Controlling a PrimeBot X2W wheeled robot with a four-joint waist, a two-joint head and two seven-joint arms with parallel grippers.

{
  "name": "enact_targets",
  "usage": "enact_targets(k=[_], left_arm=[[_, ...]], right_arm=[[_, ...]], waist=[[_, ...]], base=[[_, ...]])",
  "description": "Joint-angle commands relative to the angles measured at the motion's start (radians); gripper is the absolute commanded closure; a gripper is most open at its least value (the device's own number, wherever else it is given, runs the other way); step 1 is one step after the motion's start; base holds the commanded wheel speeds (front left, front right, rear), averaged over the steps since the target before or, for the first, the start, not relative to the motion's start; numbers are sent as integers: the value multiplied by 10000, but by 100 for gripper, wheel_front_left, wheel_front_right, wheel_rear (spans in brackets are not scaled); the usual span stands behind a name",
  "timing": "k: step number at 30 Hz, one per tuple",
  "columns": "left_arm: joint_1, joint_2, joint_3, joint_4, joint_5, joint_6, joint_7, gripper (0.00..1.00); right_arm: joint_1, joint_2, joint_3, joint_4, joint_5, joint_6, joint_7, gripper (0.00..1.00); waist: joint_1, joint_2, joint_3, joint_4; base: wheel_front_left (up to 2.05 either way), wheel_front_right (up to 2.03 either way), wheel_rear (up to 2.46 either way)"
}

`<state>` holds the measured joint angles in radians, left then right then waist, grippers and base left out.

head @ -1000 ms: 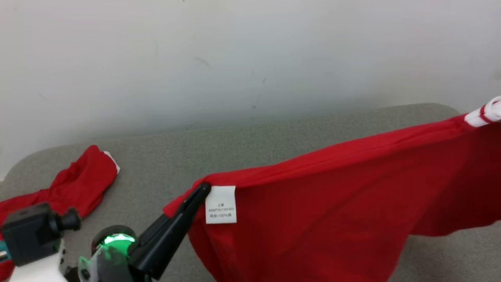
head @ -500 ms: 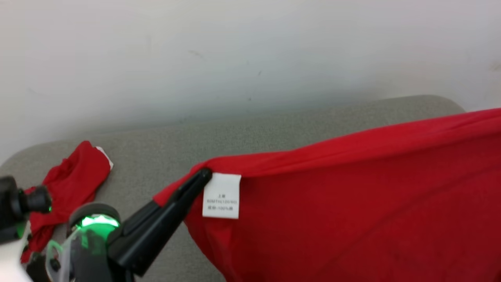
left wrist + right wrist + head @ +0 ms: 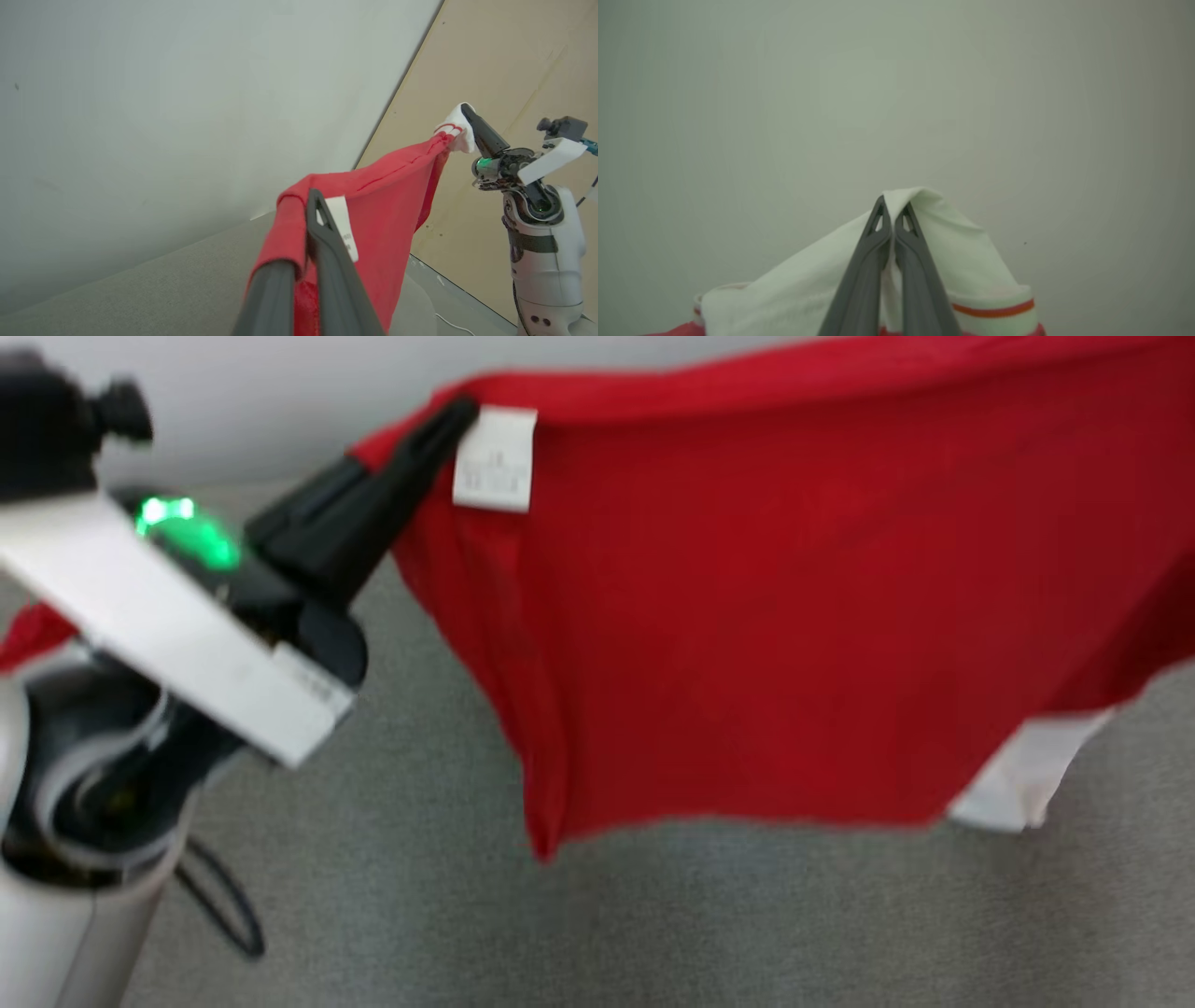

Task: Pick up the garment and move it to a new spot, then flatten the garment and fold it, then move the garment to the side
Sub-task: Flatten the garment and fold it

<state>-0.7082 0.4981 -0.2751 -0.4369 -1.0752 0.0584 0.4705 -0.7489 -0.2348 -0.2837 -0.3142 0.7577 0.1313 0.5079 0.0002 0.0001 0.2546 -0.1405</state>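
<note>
- Red garment (image 3: 766, 616) now spreads across the head view as one wide sheet. A second ago it sat lower in that view, with much more wall above it. The whole picture has shifted, so the camera has tipped down as well, and I cannot say how much the cloth itself rose.
- Its lower edge and one white cuff (image 3: 1027, 775) seem to hang free over the grey worktop (image 3: 653, 915). I judge that the pick-up is done and the carrying to a new spot is under way. Flattening and folding are not yet begun.
- At the upper edge the left gripper (image 3: 457, 415) has its jaws clenched on the red cloth, just beside the white label (image 3: 495, 457).
- Well apart from it, the right gripper (image 3: 892, 205) has its jaws clenched on the striped cuff (image 3: 952, 261), so the top edge is pulled straight between them.
- The worktop has a grey covering like felt. A blurred bit of other red cloth (image 3: 28, 635) shows at its left side.
- Behind stands a pale wall (image 3: 140, 93), and to the side a beige wooden panel (image 3: 514, 56).
</note>
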Motion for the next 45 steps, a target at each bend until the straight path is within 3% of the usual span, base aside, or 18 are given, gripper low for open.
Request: enact_targets(k=[1,6,11,17,23,27,31,34,39,45], left_arm=[[-809,-153,-173,566,246,-168,72,100],[-3495,-853,-616,2908,807,-548,10,100],[-6051,-1647,-754,5720,1729,-863,-954,100],[-8073,-2170,-867,8667,3028,-1088,-2950,100],[-8833,-2627,-1089,10490,3590,-1492,-4953,100],[-8248,-2952,-1472,11059,3309,-1808,-5774,100],[-6668,-3006,-2275,10623,2744,-1898,-6238,100],[-5741,-2695,-2732,10018,2376,-1888,-6312,100],[-3052,-2074,-3540,8565,1412,-1882,-6660,100],[-68,-1482,-4128,7531,1420,-1729,-6978,100]], right_arm=[[-746,-38,128,479,-311,-13,-112,100],[-3251,27,406,2255,-1239,-13,-437,100],[-5791,334,535,4187,-2399,-13,-1377,100],[-7689,1089,866,6349,-3795,-15,-3406,100],[-8116,1428,1407,7339,-3452,-15,-4956,100],[-6998,1138,2019,7089,-2617,-15,-5557,100],[-4584,595,2815,6111,-1447,-15,-5902,100],[-3190,252,2947,5437,-894,-15,-5969,100],[516,-516,2910,4203,-37,-15,-5947,100],[4120,-747,2692,3556,576,-15,-5553,100]], waist=[[-2,-1,1261,186],[-2,-1,2653,465],[-2,-1,3673,675],[-2,-1,4168,530],[-2,-1,4557,424],[-2,-1,4415,484],[-2,-1,3800,477],[-2,-1,3491,488],[-2,-1,2256,554],[-2,-1,849,484]], base=[[0,0,0],[0,0,0],[0,0,0],[0,0,0],[0,0,0],[0,0,0],[0,0,0],[0,0,0],[0,0,0],[0,0,0]])
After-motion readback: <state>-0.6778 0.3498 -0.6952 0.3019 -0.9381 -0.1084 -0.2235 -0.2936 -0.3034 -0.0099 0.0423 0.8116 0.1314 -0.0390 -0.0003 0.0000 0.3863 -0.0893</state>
